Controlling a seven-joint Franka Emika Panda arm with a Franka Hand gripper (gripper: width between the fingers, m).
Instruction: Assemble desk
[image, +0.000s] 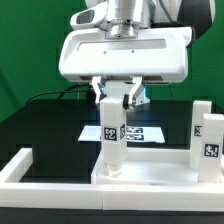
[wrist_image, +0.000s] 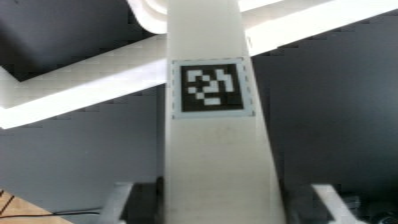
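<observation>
Between your jaws (image: 112, 101) a leg block (image: 110, 135) stands upright, clamped, its foot on the tabletop slab (image: 150, 172); a crooked seat could jam it, or a loose grip let it topple.

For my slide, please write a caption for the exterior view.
Gripper fingers hold an upright tagged leg on the white tabletop.

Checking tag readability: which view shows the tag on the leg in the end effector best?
Wrist view: the tag on the held leg faces the camera, large and centred. The exterior view shows the same leg upright in the end effector, its tag small.
</observation>
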